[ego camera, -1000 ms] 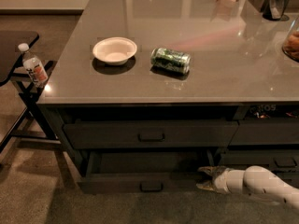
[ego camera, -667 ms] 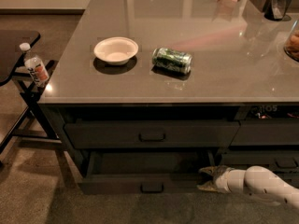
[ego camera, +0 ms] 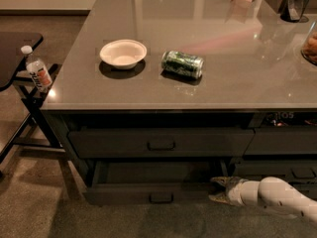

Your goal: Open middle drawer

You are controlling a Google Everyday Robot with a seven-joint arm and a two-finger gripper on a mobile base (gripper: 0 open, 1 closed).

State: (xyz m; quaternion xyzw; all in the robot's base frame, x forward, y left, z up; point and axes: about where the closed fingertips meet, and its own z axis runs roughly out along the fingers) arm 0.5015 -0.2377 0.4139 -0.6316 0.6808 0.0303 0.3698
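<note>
While its fingers stand spread, hand (ego camera: pixel 219 190) low beside right end of pulled-out middle drawer (ego camera: pixel 124 193)

floor (ego camera: pixel 39 207) brown | counter (ego camera: pixel 237 78) glossy grey | black side table (ego camera: pixel 15 43) left

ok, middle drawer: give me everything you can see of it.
The middle drawer is wide and dark grey, with a flat front and a small black loop handle at centre. It is pulled partly out, level, showing a plain dark inside. The hand sits open at the front's right end; contact unclear.
</note>
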